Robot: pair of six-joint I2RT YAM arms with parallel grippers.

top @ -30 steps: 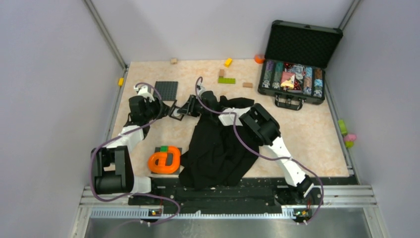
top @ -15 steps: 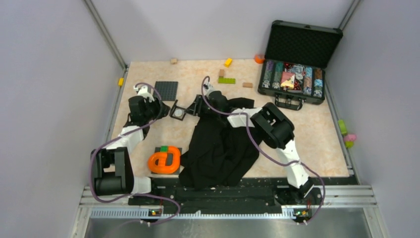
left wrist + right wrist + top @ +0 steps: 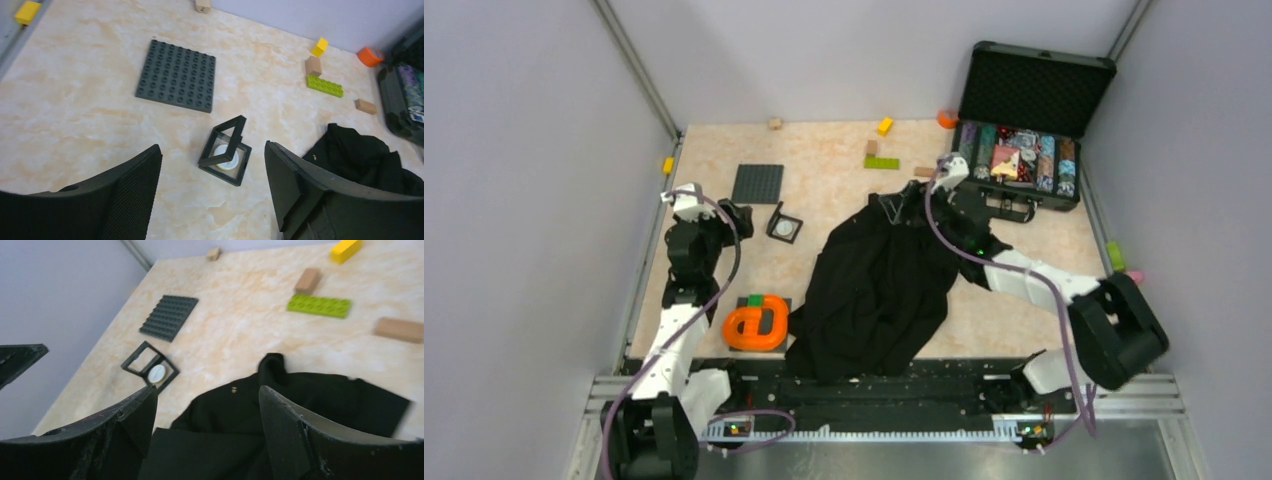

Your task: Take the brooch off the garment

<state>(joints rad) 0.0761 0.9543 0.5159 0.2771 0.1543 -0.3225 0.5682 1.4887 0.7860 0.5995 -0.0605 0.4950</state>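
The brooch (image 3: pixel 786 228) is a small whitish disc lying in a little black square frame (image 3: pixel 224 160) on the table, left of the garment. In the left wrist view the brooch (image 3: pixel 226 156) shows partly behind the frame's raised lid. The garment (image 3: pixel 879 290) is a black cloth spread over the middle of the table. My left gripper (image 3: pixel 742 216) stands open just left of the frame, nothing between its fingers (image 3: pixel 135 190). My right gripper (image 3: pixel 896 207) is open above the garment's (image 3: pixel 300 400) upper edge, holding nothing. The brooch (image 3: pixel 156 372) lies beyond its left finger.
A dark grey baseplate (image 3: pixel 758 183) lies behind the frame. An orange ring-shaped thing (image 3: pixel 757 322) sits at the near left. An open black case of chips (image 3: pixel 1019 150) stands at the back right. A green brick (image 3: pixel 882 162), a yellow block (image 3: pixel 884 126) and tan blocks lie at the back.
Both grippers have opened and drawn apart. The left arm pulled back to the left, the right arm swung right over the garment's top. The frame with the brooch stays on the table.
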